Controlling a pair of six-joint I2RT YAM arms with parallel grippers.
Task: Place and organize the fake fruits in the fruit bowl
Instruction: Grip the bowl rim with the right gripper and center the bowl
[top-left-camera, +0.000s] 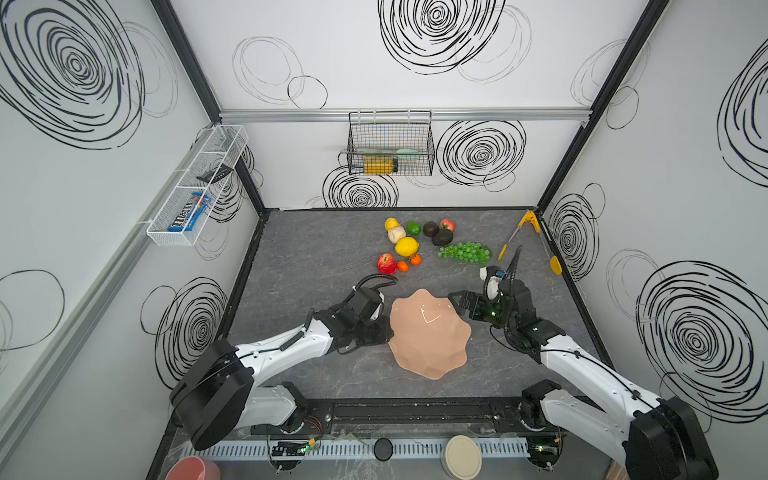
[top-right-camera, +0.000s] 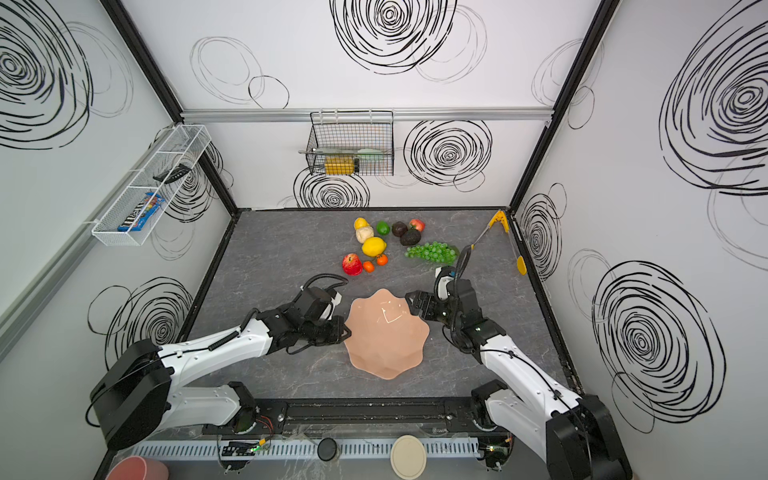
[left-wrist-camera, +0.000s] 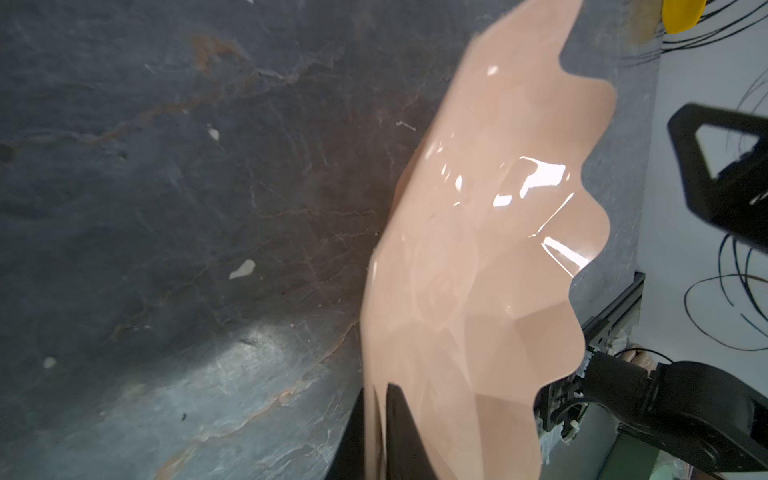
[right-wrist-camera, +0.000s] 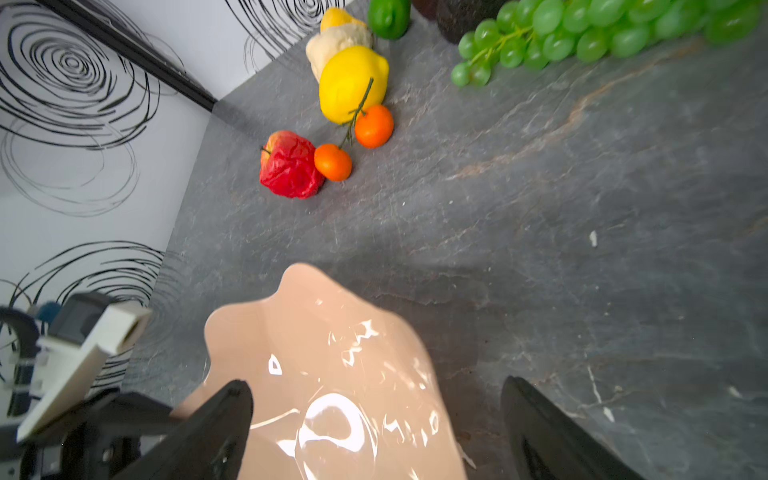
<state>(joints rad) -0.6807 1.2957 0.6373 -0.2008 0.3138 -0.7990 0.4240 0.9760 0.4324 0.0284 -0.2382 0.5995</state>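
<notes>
The wide, shiny peach-pink bowl with the wavy rim sits tipped in the middle of the grey stone table. The left gripper pinches its rim; its tips are mostly hidden. The right gripper is wide open, holding nothing, over the other rim. Plastic fruits lie behind, and the yellow-tipped tongs by the wall.

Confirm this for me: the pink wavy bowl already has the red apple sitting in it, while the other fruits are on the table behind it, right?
Not quite. The fruit bowl is empty; the right wrist view shows its glossy inside bare. The red apple sits on the table behind the bowl beside the small oranges, with the other fruits, as both top views show.
</notes>
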